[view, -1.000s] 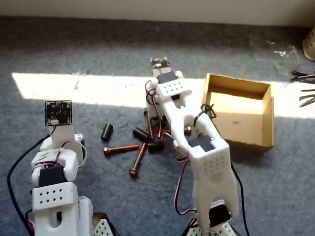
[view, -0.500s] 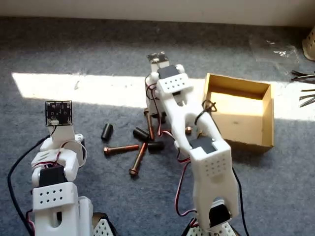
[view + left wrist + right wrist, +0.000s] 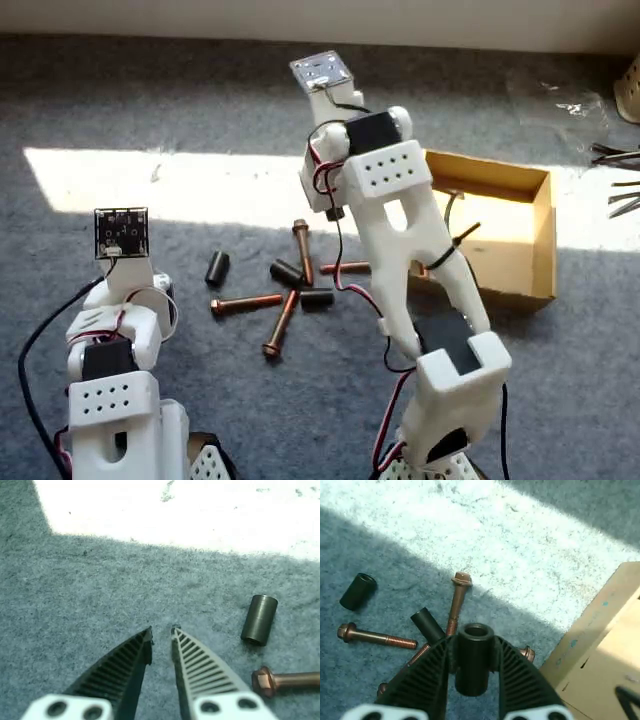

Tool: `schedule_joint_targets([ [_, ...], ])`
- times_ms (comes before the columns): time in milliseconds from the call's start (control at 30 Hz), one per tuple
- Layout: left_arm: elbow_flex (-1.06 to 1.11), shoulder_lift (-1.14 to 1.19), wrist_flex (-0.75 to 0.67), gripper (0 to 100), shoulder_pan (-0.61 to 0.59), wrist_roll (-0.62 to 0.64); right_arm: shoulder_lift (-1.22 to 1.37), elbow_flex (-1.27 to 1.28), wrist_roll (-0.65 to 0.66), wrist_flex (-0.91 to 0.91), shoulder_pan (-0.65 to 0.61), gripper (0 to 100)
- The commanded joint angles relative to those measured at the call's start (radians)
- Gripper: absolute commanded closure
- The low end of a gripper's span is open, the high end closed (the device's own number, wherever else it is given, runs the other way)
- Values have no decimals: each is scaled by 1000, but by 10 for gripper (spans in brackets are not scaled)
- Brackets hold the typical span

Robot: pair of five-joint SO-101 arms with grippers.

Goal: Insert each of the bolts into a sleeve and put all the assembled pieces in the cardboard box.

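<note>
One sleeve [image 3: 474,667] was clamped in the right gripper [image 3: 474,644] with its bore end left clear, probably so a bolt could go in. Loose bolts [image 3: 457,600] lay just beneath, with the cardboard box [image 3: 600,615] beside. Empty, the left gripper [image 3: 161,631] hung nearly closed, a spare sleeve [image 3: 259,619] near its tips.

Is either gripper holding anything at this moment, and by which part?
The right gripper grips a black cylindrical sleeve by its side walls, with one open end poking out past the fingertips. The left gripper holds nothing.
</note>
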Motion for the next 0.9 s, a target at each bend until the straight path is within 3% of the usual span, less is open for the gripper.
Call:
schedule_joint_targets([
  [0,-15,-13,-17,923,10,3,-120,-42,9,39,5,993],
  [433,-16,-12,-15,923,42,2,-369,-5,5,157,2,993],
  [667,-30,-12,-14,923,45,-18,-595,248,5,90,-35,993],
  [867,-113,-12,121,923,160,-32,-811,598,11,-79,-31,993],
])
